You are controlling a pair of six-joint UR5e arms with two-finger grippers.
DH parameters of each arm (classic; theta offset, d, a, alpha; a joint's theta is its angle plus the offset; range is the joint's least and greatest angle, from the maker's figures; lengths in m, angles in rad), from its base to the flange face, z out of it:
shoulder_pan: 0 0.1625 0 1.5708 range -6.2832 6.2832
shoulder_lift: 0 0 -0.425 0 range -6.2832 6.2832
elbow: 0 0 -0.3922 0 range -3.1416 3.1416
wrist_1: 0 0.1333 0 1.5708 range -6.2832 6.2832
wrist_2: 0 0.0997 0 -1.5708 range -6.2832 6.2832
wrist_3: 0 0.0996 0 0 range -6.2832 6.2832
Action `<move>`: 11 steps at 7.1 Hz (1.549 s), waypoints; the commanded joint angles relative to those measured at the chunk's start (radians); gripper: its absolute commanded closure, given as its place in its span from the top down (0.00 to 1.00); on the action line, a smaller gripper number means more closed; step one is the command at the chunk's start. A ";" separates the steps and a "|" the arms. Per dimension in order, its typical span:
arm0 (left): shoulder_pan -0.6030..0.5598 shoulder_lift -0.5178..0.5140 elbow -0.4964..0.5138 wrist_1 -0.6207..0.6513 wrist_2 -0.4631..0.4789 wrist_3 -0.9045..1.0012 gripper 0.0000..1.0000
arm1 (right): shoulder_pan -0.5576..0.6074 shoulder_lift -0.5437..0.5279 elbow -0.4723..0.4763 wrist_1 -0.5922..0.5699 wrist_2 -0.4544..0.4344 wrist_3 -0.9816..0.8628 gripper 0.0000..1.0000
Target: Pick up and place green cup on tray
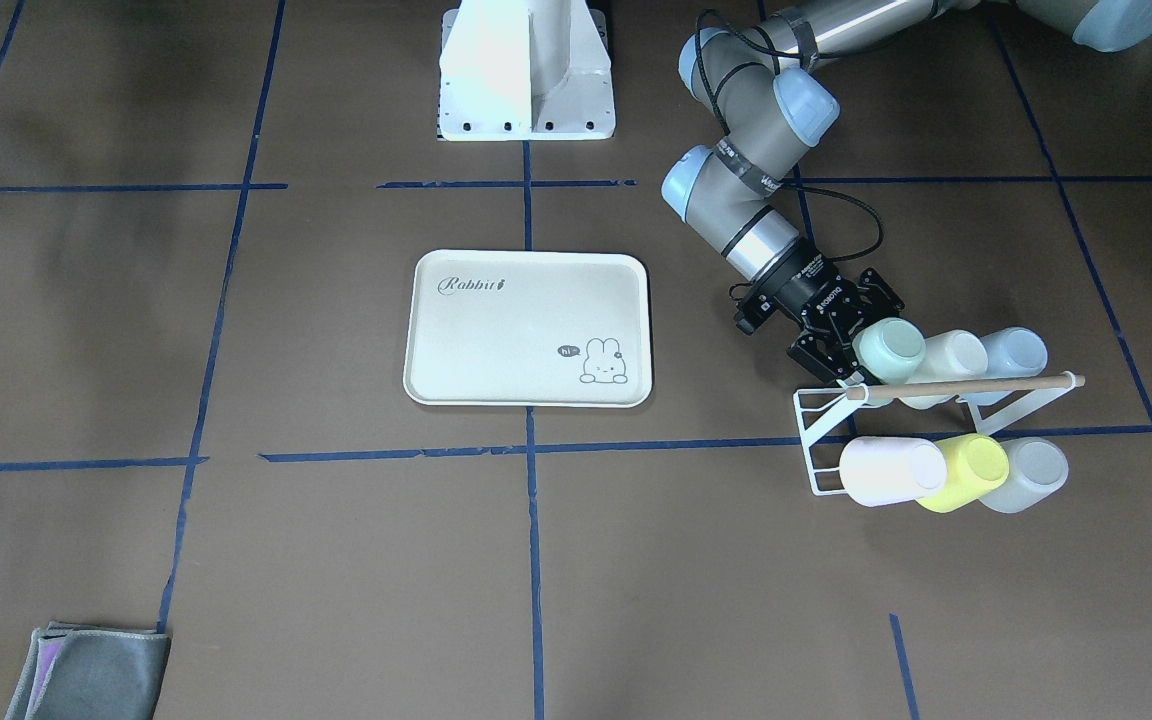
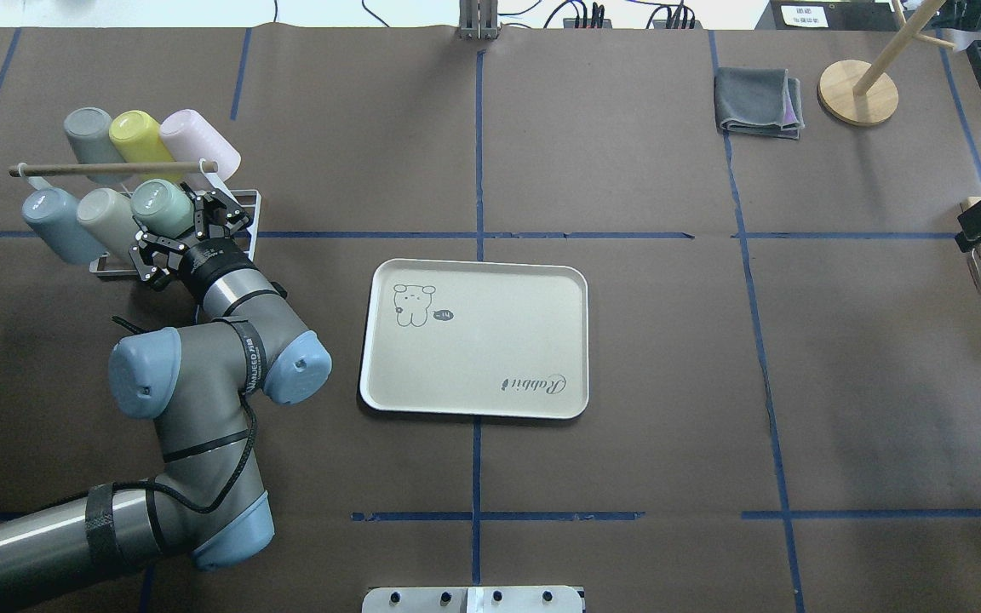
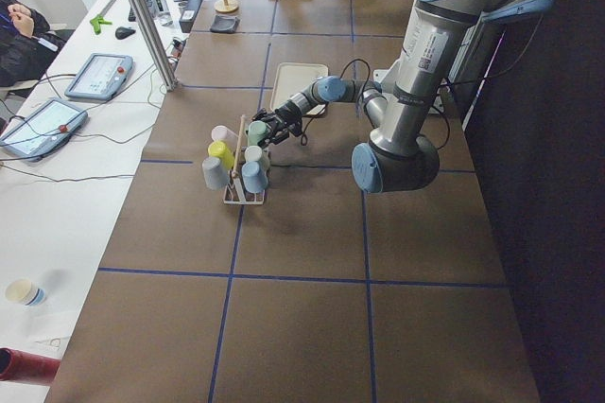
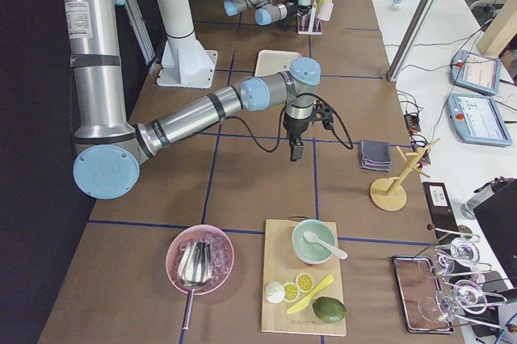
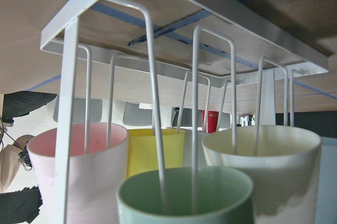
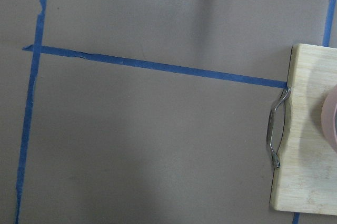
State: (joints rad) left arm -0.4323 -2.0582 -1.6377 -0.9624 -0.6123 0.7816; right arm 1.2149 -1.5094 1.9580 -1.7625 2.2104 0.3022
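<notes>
The cream tray [image 1: 526, 320] bears "Rabbit" in script at 1 corner, and a small speech bubble [image 1: 567, 350] reading "hi" beside its rabbit drawing [image 1: 601, 362]. The left tool [image 1: 851, 335] carries white "ROBOTIQ" lettering on its black body.

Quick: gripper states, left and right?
Left gripper: jaws astride the green cup on the rack; grip cannot be told.
Right gripper: open, empty.

The green cup [image 1: 889, 348] is pale mint, with a yellow cup [image 1: 966, 470] at its five o'clock. Cream tray [image 1: 526, 330] carries a grey rabbit drawing [image 1: 601, 362]. Blue tape lines [image 1: 530, 520] cross the brown table [image 1: 336, 560].
</notes>
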 commanded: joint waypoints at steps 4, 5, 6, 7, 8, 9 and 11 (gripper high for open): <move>-0.002 0.006 -0.037 0.007 0.005 0.021 0.47 | 0.000 0.000 0.001 0.000 0.000 0.000 1.00; -0.002 0.010 -0.043 0.007 0.005 0.024 0.47 | 0.000 0.000 -0.001 0.000 0.000 0.000 1.00; -0.002 0.012 -0.065 0.014 0.006 0.025 0.47 | 0.000 0.000 -0.001 0.000 0.000 0.000 1.00; 0.000 0.012 -0.095 0.061 0.005 0.025 0.47 | 0.000 0.000 -0.001 0.000 0.000 0.000 1.00; 0.000 0.012 -0.126 0.089 0.006 0.025 0.47 | 0.000 0.000 -0.001 0.000 0.000 0.000 1.00; 0.000 0.012 -0.128 0.094 0.005 0.025 0.47 | 0.000 0.001 -0.002 0.000 0.000 0.001 1.00; -0.003 0.012 -0.171 0.102 0.005 0.045 0.47 | 0.000 0.001 -0.002 0.000 0.002 0.002 1.00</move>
State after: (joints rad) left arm -0.4334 -2.0469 -1.7788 -0.8684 -0.6067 0.8127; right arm 1.2149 -1.5081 1.9561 -1.7626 2.2109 0.3036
